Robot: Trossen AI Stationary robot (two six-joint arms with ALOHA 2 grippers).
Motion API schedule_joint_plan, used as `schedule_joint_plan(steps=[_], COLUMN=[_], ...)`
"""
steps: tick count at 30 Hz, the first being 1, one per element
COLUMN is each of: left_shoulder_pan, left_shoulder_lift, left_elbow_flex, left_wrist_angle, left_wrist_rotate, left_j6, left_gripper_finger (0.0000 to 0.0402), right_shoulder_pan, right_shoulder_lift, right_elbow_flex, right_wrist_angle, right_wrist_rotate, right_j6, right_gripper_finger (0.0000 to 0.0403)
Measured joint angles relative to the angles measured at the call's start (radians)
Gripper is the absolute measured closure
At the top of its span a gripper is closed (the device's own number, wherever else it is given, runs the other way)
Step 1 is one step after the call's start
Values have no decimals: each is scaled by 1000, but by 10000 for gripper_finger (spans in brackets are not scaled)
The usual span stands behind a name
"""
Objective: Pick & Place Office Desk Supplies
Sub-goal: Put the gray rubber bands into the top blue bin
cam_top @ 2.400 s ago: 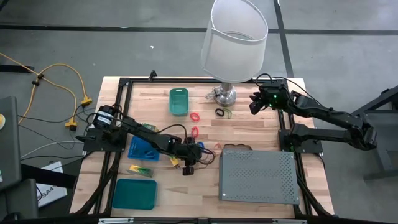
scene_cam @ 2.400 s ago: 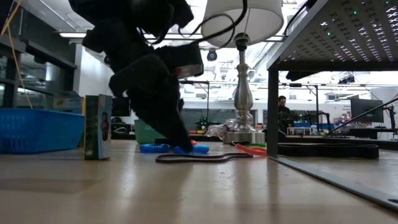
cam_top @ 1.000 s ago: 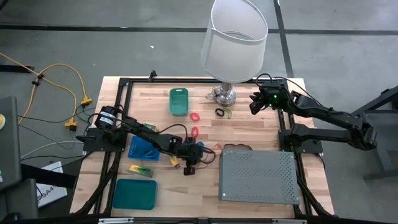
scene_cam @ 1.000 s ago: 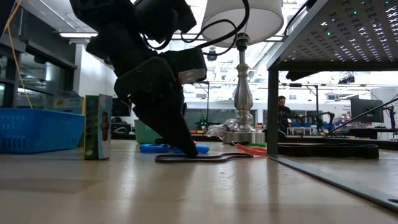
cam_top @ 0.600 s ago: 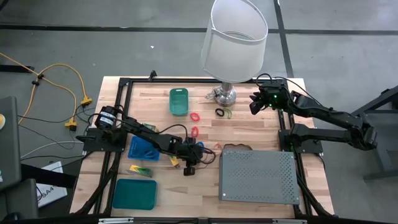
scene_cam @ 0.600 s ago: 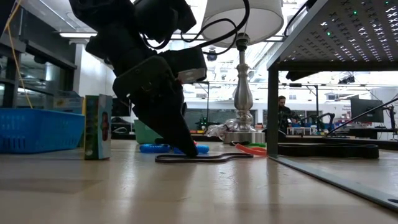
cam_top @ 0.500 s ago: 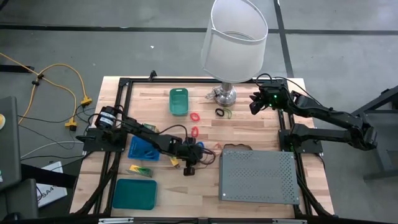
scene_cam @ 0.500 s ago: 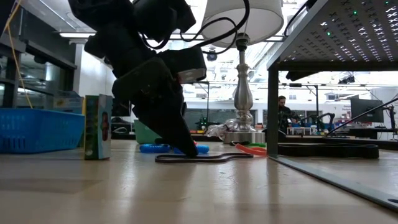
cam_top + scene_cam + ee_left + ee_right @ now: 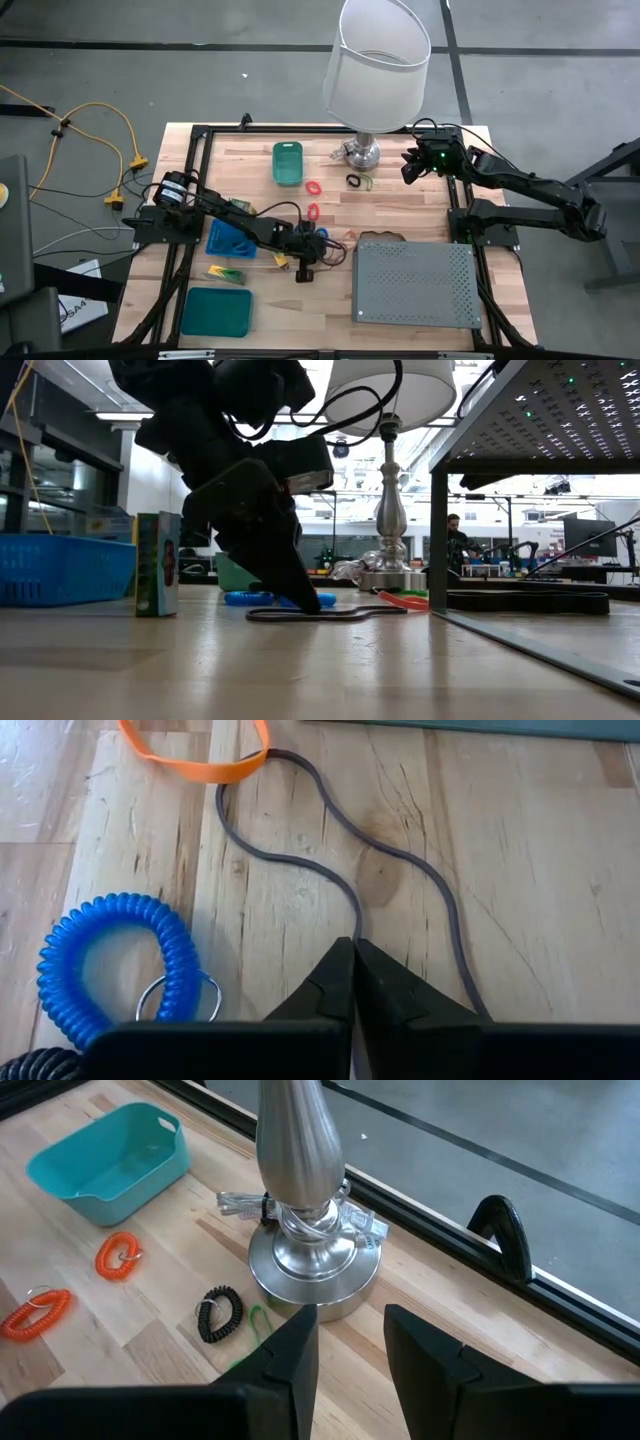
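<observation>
A thin dark rubber band (image 9: 420, 870) lies in a wavy loop on the wooden table near its middle. My left gripper (image 9: 353, 948) is shut on it and slants down beside a blue coil ring (image 9: 110, 960); the low view shows its fingertip (image 9: 308, 602) at the table. An orange band (image 9: 195, 765) lies at the dark band's far end. My right gripper (image 9: 347, 1345) hangs open above the table's far right, before the lamp base (image 9: 315, 1265), with nothing between its fingers. A black coil (image 9: 220, 1312) and orange coils (image 9: 118, 1252) lie near that base. My left gripper pinches one strand of the dark band (image 9: 354, 925) between its two fingertips, where the loop bends back toward the gripper. The fingers slant down from the table's left side. The band lies slack and flat on the table (image 9: 330, 614).
A grey perforated box (image 9: 415, 283) stands at the near right, close to the band. A teal bin (image 9: 287, 162) is at the back, a blue basket (image 9: 228, 238) and a teal tray (image 9: 216, 311) at the left. The lamp shade (image 9: 378, 60) overhangs the far middle.
</observation>
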Motion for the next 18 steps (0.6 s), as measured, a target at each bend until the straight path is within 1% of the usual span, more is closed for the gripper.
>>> schedule_joint_plan(steps=[9, 18], left_shoulder_pan=[-1, -1], left_shoulder_lift=[-20, -67], left_elbow_flex=[0, 0], left_wrist_angle=[-14, -63], left_wrist_rotate=[-26, -115], left_j6=[46, 75], left_gripper_finger=[401, 401], right_shoulder_pan=[0, 0], right_shoulder_lift=[0, 0], right_elbow_flex=[0, 0], right_wrist_angle=[0, 0], right_wrist_rotate=[0, 0], right_j6=[0, 0], right_gripper_finger=[298, 298])
